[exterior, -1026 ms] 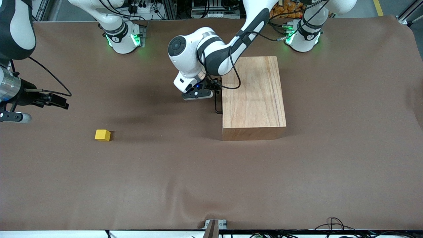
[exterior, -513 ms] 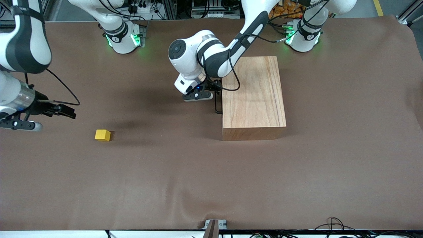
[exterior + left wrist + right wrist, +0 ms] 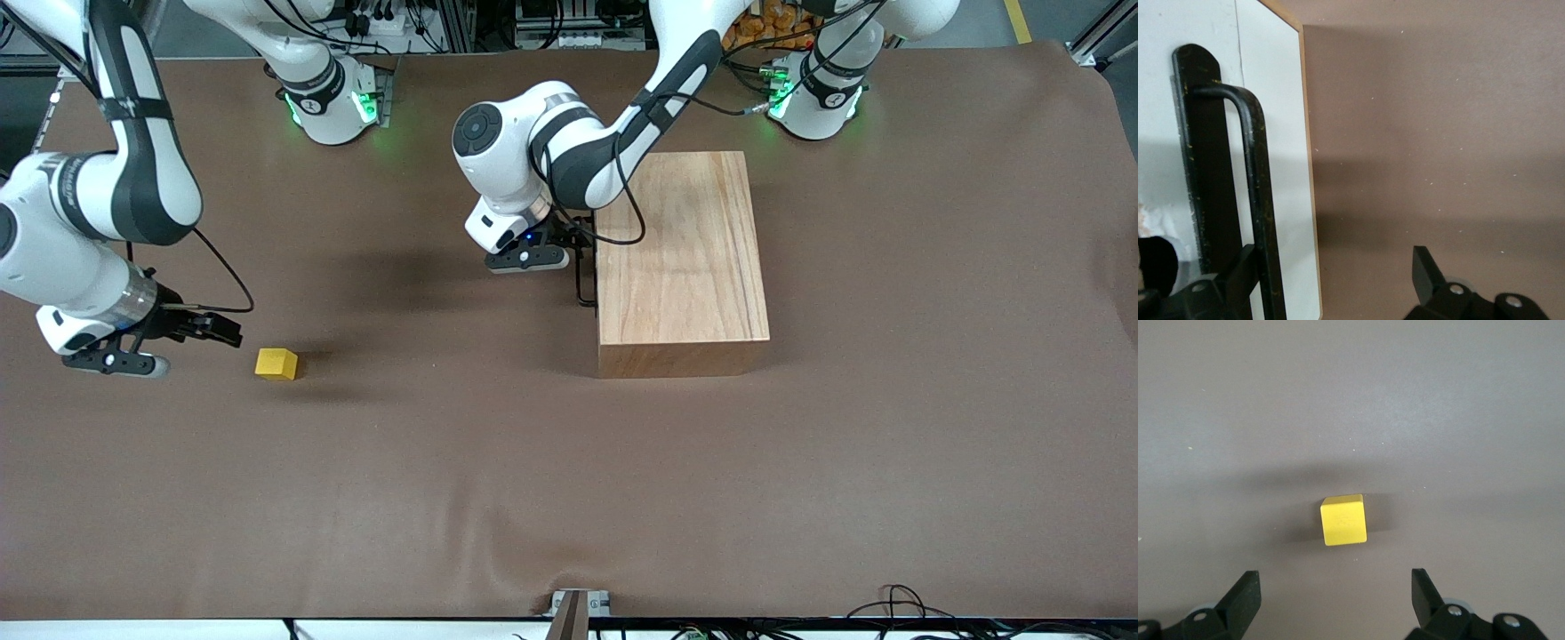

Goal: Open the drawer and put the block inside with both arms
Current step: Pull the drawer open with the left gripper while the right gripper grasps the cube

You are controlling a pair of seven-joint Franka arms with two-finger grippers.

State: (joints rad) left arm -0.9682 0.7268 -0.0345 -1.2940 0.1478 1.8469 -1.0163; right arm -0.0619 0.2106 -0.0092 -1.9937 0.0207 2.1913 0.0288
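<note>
The drawer is shut in the light wooden box (image 3: 680, 258). Its black wire handle (image 3: 582, 284) is on the side facing the right arm's end. In the left wrist view the handle (image 3: 1259, 200) stands on the white front panel (image 3: 1271, 100). My left gripper (image 3: 578, 253) is open at the handle (image 3: 1331, 267), with one finger (image 3: 1238, 280) against the panel and the other (image 3: 1425, 267) over the cloth, apart from the bar. The yellow block (image 3: 276, 364) lies on the cloth. My right gripper (image 3: 222, 332) is open and empty still high above the block (image 3: 1343, 519), which lies well below its fingertips (image 3: 1335, 587).
A brown cloth (image 3: 569, 462) covers the table, with wrinkles near the front edge. A small metal bracket (image 3: 578, 604) and loose cables (image 3: 898, 604) sit at the front edge. The two green-lit arm bases (image 3: 333, 102) stand at the back.
My right arm has come down towards the yellow block, its open gripper still well above it. My left gripper has shifted only slightly at the handle.
</note>
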